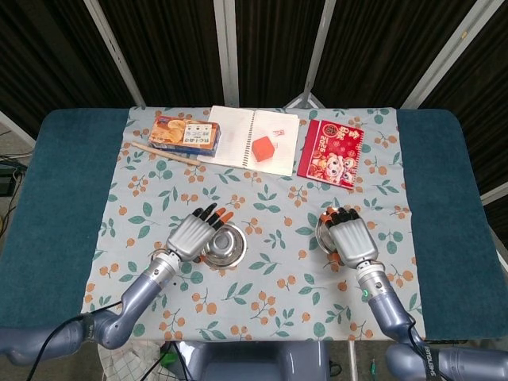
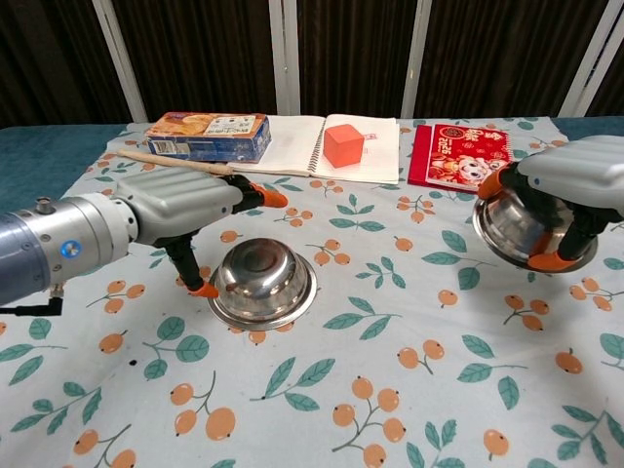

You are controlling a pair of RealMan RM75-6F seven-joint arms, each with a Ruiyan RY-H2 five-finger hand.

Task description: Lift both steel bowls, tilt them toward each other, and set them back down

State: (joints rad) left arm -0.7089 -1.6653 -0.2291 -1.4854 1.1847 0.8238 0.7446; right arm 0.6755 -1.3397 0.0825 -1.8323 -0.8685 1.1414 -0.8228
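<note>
Steel bowl point(image 2: 531, 232) hangs off the tabletop, clamped in the right hand point(image 2: 575, 175) fingers, while the other bowl point(image 2: 260, 283) sits beneath the left hand's point(image 2: 180, 200) spread fingers, so a shallow rim grip could let it slip.

Head view: high, looking steeply down on desk point(image 1: 55, 159). Chest view: low, close, facing forward. Shared: floral cloth point(image 1: 270, 206) point(image 2: 322, 390).

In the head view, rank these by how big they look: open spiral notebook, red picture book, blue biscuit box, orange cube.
Largest to smallest:
1. Open spiral notebook
2. Red picture book
3. Blue biscuit box
4. Orange cube
All lie along the cloth's far edge, so nearness hardly skews this.
</note>
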